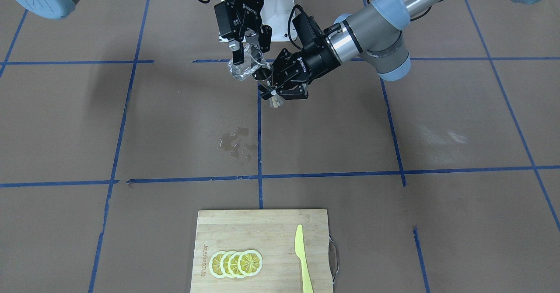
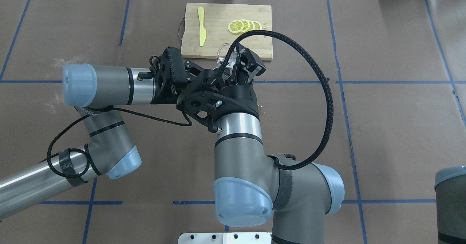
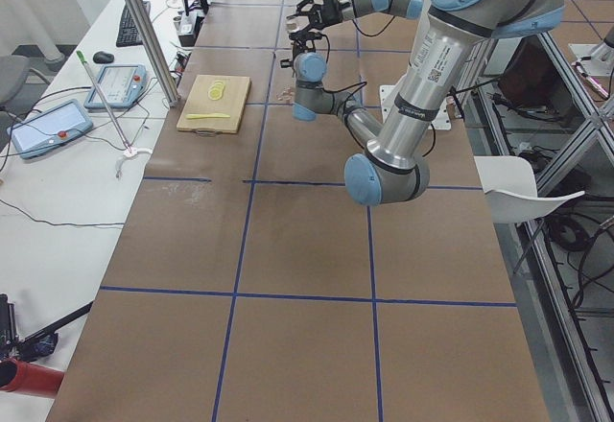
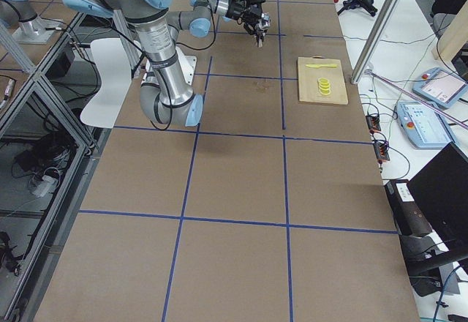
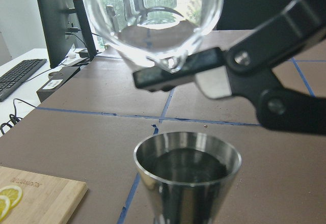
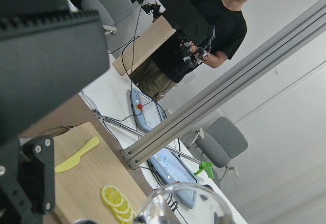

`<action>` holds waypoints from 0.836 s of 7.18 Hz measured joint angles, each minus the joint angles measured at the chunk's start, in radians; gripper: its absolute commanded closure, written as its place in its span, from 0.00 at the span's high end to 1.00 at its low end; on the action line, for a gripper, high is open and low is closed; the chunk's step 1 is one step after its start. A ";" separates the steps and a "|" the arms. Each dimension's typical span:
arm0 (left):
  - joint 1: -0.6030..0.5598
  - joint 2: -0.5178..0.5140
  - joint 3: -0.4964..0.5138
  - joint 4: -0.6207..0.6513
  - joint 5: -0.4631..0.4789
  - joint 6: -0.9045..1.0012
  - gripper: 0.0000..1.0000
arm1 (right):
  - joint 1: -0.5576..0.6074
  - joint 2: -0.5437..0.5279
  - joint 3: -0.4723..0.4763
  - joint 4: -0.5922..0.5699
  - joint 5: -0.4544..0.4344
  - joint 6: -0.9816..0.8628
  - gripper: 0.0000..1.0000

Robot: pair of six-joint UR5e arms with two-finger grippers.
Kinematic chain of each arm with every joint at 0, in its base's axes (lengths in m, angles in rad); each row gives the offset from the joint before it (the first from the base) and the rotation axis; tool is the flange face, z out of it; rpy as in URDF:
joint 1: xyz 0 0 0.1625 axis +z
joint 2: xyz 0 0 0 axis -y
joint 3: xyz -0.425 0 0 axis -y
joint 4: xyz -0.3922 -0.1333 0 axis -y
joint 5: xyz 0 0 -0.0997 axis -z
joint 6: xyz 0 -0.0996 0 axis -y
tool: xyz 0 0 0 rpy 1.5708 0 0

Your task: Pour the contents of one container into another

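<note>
The clear glass cup [image 1: 242, 68] hangs tipped above the table, with my right gripper [image 1: 251, 50] shut on it from above. Its mouth leans over the silver jigger [image 1: 275, 102]. My left gripper [image 1: 272, 89] reaches in from the side and is shut on the jigger's waist, holding it upright. In the left wrist view the jigger [image 5: 187, 178] stands just under the tilted glass cup [image 5: 153, 20] and seems to hold dark liquid. The right wrist view shows the glass cup's rim [image 6: 183, 203]. From overhead the arms hide the jigger, and part of the glass cup [image 2: 222, 51] shows.
A wet patch [image 1: 236, 144] marks the brown table below the grippers. A wooden cutting board [image 1: 262, 231] sits at the operators' edge with lemon slices [image 1: 236, 263] and a yellow knife [image 1: 302, 258]. A person [image 6: 214, 25] stands beyond the table.
</note>
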 measured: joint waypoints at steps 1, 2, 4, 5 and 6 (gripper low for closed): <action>0.000 0.000 0.000 0.000 0.000 0.000 0.00 | 0.002 -0.005 0.025 0.001 0.018 0.038 0.00; 0.000 0.001 0.000 0.000 0.000 0.000 0.00 | 0.005 -0.015 0.050 0.002 0.030 0.076 0.00; 0.000 0.002 0.001 0.000 0.000 0.000 0.00 | 0.011 -0.075 0.079 0.078 0.052 0.145 0.00; -0.001 0.003 0.001 0.000 0.000 0.000 0.00 | 0.015 -0.123 0.085 0.152 0.066 0.171 0.00; -0.001 0.004 0.000 0.000 0.000 0.000 0.00 | 0.024 -0.175 0.091 0.219 0.089 0.227 0.00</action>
